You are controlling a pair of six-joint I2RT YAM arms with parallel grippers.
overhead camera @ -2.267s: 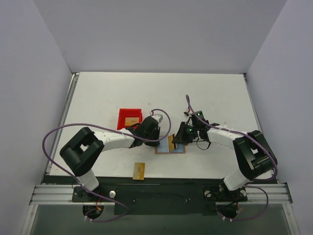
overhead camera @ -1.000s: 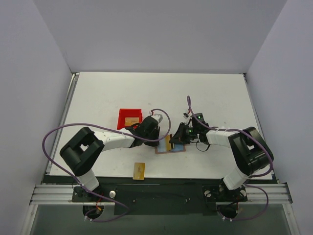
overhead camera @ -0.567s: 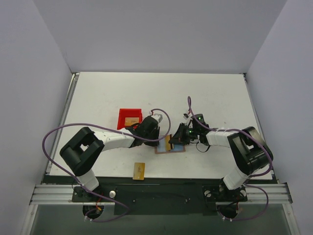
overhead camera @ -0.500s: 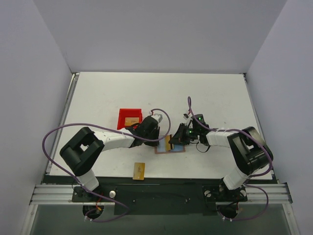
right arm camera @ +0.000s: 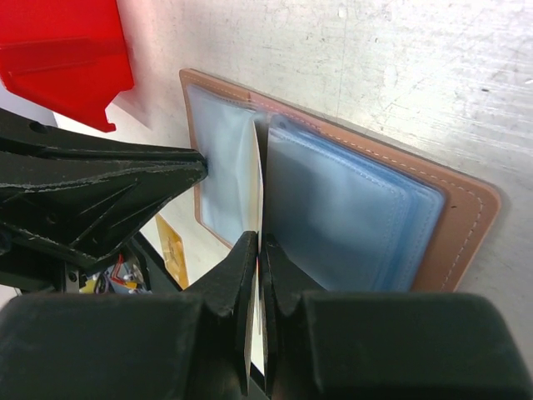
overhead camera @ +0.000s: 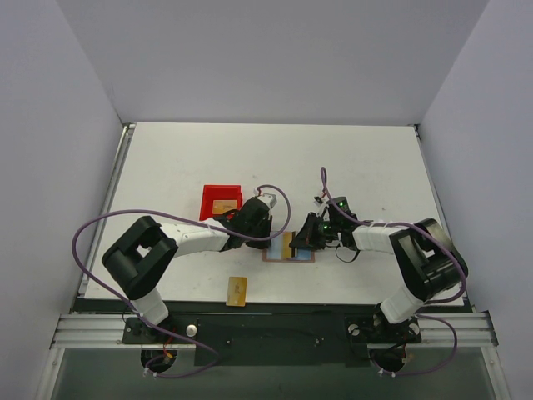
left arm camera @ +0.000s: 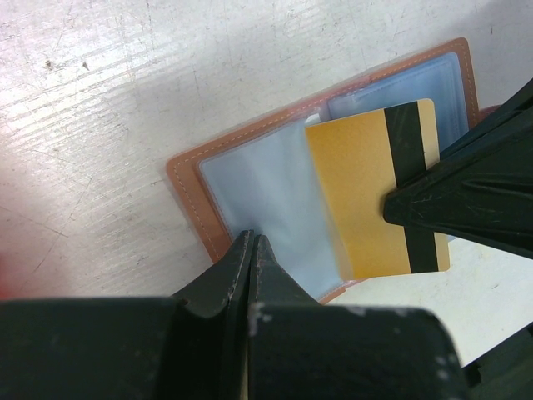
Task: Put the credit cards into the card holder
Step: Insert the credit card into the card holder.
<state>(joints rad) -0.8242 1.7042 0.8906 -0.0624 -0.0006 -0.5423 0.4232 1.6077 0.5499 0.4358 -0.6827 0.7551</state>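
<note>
red bin (overhead camera: 206, 202): left-centre on table | table (overhead camera: 358, 158): white, scratched | walls (overhead camera: 275, 58): pale grey

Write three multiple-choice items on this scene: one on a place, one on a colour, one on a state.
1. Where does the open wallet lie?
A. on the table, between the left gripper and the right gripper
B. at the far edge of the table
C. on the left arm's base

2. What colour is the bin?
A. blue
B. green
C. red

3. What is the right gripper doing?
A. standing wide open and empty
B. shut on a gold card
C. shut on the bin's rim

Answers:
1 A: the top view shows the wallet flat on the table with a gripper at each side.
2 C: the bin's walls are bright red.
3 B: the right gripper's fingers are pinched together on the card's edge.
</note>
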